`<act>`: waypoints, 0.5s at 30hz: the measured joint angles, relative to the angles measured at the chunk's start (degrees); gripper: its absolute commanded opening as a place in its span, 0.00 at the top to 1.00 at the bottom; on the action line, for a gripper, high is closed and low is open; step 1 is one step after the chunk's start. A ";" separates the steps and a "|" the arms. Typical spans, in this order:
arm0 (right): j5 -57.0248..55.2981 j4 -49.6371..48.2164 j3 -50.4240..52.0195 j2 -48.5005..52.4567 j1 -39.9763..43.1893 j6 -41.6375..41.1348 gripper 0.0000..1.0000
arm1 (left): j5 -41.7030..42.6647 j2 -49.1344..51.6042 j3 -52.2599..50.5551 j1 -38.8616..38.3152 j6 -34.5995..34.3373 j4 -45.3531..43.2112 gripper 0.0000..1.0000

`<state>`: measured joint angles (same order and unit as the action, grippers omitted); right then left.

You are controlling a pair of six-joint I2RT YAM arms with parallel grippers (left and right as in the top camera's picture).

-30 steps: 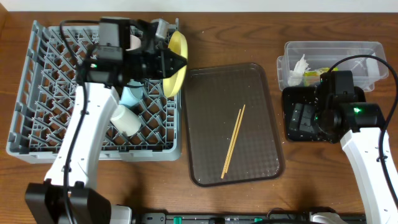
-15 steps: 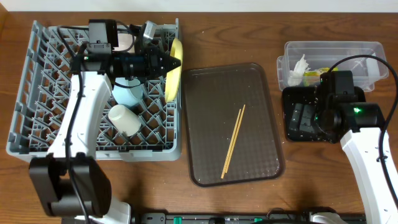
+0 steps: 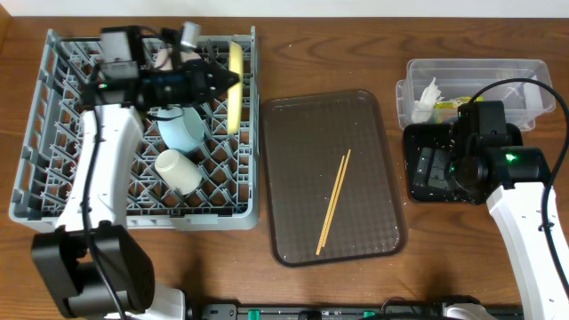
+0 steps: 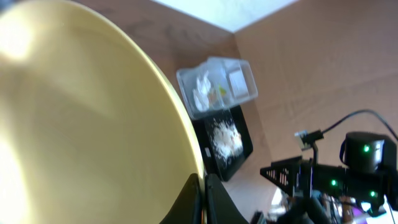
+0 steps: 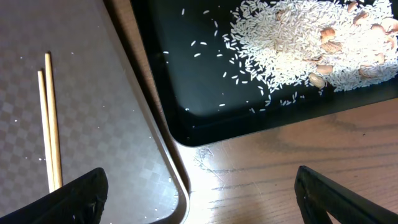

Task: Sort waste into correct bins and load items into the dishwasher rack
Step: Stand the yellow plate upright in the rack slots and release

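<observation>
The wooden table (image 3: 356, 44) carries the grey rack (image 3: 53, 178) at 9 o'clock, the brown tray (image 3: 293, 133) in the centre and the two bins at the right side. In the last second the left gripper (image 3: 218, 82) has carried the yellow plate (image 3: 234, 84) inward. Before, the plate leaned out over the rack's 3 o'clock edge. Now it is held almost on its edge above the rack, near the 1 o'clock corner. The left wrist view shows the jaws closed on the plate's rim (image 4: 93, 124). I cannot tell if its lower edge already sits between the pegs, because the arm hides that part.

The light-blue bowl (image 3: 182, 129) and the pale cup (image 3: 178, 169) lie in the rack at 7 o'clock from the plate. I judge that the plate is nearly loaded but still has to be lowered into place and released.

The right gripper (image 5: 202, 186) has not moved. Its fingers are wide apart and it holds nothing, above the corner of the black tray (image 5: 186, 118), which holds the rice (image 5: 298, 43). The clear tub (image 3: 498, 71) at 2 o'clock holds the tissue (image 3: 427, 96). The chopsticks (image 3: 334, 203) are unchanged on the brown tray, so they are probably the last item to load.
</observation>
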<state>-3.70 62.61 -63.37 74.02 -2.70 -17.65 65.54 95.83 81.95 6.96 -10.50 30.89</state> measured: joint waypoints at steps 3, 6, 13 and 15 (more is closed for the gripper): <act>0.00 0.00 0.00 0.00 0.00 0.00 0.06 | 0.09 -0.28 0.00 3.04 0.00 -0.17 0.94; 0.00 -0.07 0.00 0.00 0.00 -0.02 0.06 | 0.09 -0.28 -0.02 5.73 0.00 -0.02 0.94; 0.00 -0.28 0.00 0.00 0.00 -0.42 0.06 | 0.11 -0.28 -0.02 7.08 0.00 0.15 0.94; 0.02 -0.28 0.00 0.00 0.00 -0.48 0.06 | 0.09 -0.28 -0.02 7.08 0.00 0.15 0.94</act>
<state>-3.68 62.33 -63.37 74.02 -2.70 -18.13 65.63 95.55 81.93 14.04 -10.50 31.05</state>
